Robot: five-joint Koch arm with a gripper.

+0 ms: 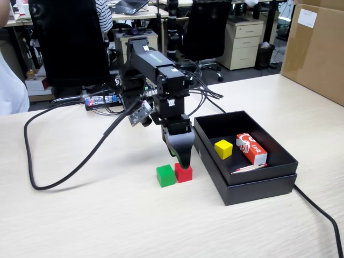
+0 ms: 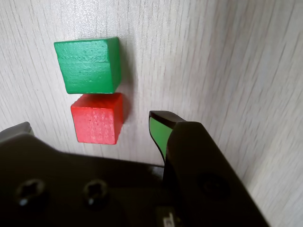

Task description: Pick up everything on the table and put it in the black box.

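The red cube (image 1: pixel 183 172) and the green cube (image 1: pixel 165 175) sit side by side, touching, on the beige table (image 1: pixel 107 215), left of the black box (image 1: pixel 252 188). The yellow cube (image 1: pixel 223 149) lies inside the box. My gripper (image 1: pixel 180 159) is low over the table just behind the red cube. In the wrist view the gripper (image 2: pixel 90 126) is open, with one jaw on each side of the red cube (image 2: pixel 98 118) and not touching it. The green cube (image 2: pixel 88 65) lies just beyond the red one.
A red-and-white carton (image 1: pixel 251 148) and a thin red-tipped stick (image 1: pixel 250 168) lie in the black box. A thick black cable (image 1: pixel 64 177) loops across the table on the left. A big brown cardboard box (image 1: pixel 317 48) stands at the far right.
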